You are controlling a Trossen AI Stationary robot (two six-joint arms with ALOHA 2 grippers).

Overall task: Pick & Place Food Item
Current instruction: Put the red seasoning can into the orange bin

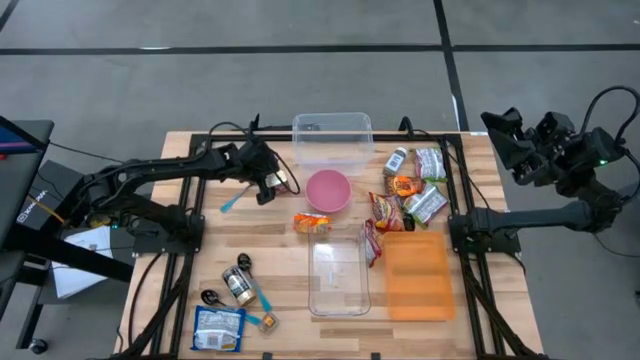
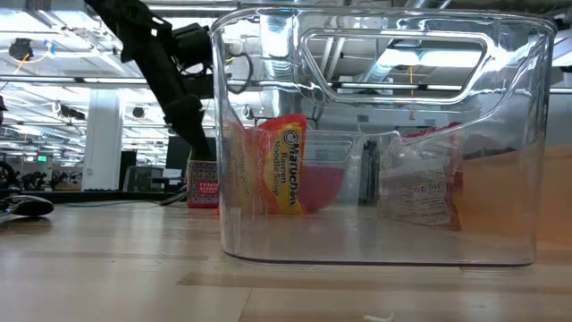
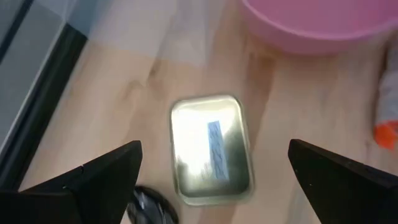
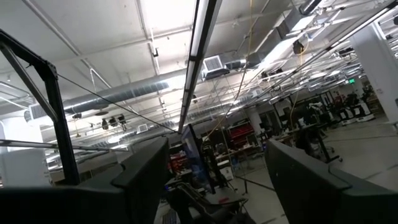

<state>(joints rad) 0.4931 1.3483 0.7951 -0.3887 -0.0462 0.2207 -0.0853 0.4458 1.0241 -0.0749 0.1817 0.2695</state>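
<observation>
A clear plastic bin (image 2: 375, 134) sits nearest, while the left gripper (image 3: 211, 171) hovers released above a small metal tin (image 3: 211, 149) beside the pink bowl (image 1: 328, 189), and the right gripper (image 4: 217, 180), parted and empty, is raised off the table's right

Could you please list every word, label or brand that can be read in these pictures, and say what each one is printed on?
"Maruchan Ramen Noodle Soup": on the orange noodle packet, seen through the clear bin in the low view.
White packet behind the bin: print too blurred to read.
Red box farther back: print too small to read.
Tin below the left gripper: blue mark, unreadable.
Packets and jars in the high view: too small.
</observation>
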